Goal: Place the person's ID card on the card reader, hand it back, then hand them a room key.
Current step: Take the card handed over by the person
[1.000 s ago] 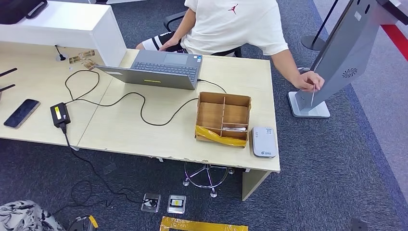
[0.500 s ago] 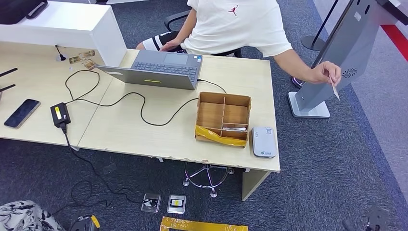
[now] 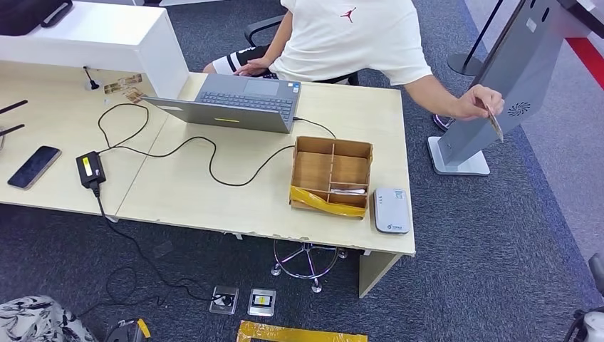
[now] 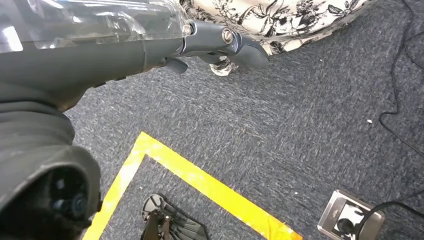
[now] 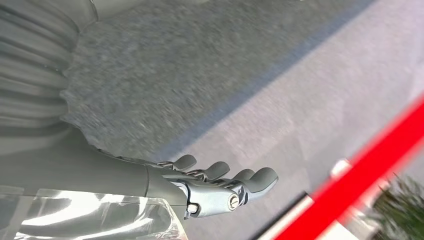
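ID card (image 3: 495,125): in person's hand (image 3: 478,102) — off tabletop (image 3: 178,192).
Card reader (image 3: 391,210): on tabletop, by box (image 3: 331,175).
R hand (image 5: 220,186): released, fingers straight.
L hand (image 4: 220,42): open, empty.

The left hand (image 4: 220,42) was dark grey, its fingers (image 4: 247,50) smooth and rounded, with round silver screw heads set at the pivots. A clear plastic film wrapped the arm behind it. The right hand (image 5: 215,187) was silver-grey, its fingers (image 5: 262,177) tipped in darker grey, with a round screw head on its side. A grey ribbed cover sat at the wrist, with clear film over the forearm. The person (image 3: 349,39) wore a white short-sleeved T-shirt with a small red figure logo on the chest.
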`<state>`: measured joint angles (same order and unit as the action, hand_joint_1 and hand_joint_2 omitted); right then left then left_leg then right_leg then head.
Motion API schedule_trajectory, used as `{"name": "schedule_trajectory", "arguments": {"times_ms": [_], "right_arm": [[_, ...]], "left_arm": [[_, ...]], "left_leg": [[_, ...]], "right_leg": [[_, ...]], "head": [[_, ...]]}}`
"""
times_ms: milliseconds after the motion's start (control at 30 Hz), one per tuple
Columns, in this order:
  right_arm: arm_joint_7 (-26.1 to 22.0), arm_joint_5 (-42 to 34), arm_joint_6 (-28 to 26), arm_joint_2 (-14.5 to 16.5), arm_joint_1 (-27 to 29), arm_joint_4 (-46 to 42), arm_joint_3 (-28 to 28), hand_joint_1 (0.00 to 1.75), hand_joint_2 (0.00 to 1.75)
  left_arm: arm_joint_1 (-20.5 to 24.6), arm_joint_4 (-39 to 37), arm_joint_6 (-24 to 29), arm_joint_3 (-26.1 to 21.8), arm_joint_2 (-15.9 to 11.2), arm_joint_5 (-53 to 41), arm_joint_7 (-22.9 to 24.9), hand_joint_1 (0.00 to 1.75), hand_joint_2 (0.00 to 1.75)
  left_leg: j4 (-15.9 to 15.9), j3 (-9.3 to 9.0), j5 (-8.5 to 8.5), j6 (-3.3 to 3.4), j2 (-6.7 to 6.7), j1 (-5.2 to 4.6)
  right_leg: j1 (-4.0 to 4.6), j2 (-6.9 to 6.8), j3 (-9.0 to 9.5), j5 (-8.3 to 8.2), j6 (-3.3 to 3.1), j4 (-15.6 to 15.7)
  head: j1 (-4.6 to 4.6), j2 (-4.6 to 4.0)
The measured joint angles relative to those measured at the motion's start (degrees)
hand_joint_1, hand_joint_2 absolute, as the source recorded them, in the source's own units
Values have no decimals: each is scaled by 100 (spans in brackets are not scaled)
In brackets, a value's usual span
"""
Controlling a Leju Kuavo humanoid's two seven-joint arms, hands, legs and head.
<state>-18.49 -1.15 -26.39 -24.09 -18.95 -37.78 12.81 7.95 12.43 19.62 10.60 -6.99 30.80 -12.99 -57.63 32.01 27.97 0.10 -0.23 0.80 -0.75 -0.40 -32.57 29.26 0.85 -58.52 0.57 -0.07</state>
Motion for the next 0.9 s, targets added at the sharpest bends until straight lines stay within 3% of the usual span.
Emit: {"name": "schedule_trajectory", "arguments": {"times_ms": [200,333,467,633,900], "right_arm": [[1104,1145,242,-115,-100,-2264,206,0,175],[1419,1581,324,-128,-252,-3598,210,0,175],[1279,2155,625,-113,-409,-4493,113,0,175],[1394,3169,1202,-12,-975,-5403,-440,0,175],[1506,3566,2497,226,-1801,-5506,-1514,0,175]], "left_arm": [[-5,-8,3,0,5,0,-146,0,0],[-6,-13,10,1,5,-7,-179,0,175],[14,-20,22,12,10,-75,-183,0,175],[145,-21,42,41,44,-198,-182,0,175],[256,-20,12,102,82,-262,-154,0,175]], "left_leg": [[0,-1,-6,1,-13,-3],[0,-5,-8,-2,-19,-1],[1,-2,-9,-2,-18,-3],[1,-6,-16,-5,-21,0],[1,-2,-19,-5,-24,1]], "right_leg": [[-3,-16,1,0,0,-1],[-1,-19,4,0,0,-1],[-3,-17,3,-1,0,-2],[1,-19,9,-3,0,-3],[1,-20,8,-4,-1,-5]], "head": [[1,0],[0,1],[3,0],[0,0],[1,0]]}}
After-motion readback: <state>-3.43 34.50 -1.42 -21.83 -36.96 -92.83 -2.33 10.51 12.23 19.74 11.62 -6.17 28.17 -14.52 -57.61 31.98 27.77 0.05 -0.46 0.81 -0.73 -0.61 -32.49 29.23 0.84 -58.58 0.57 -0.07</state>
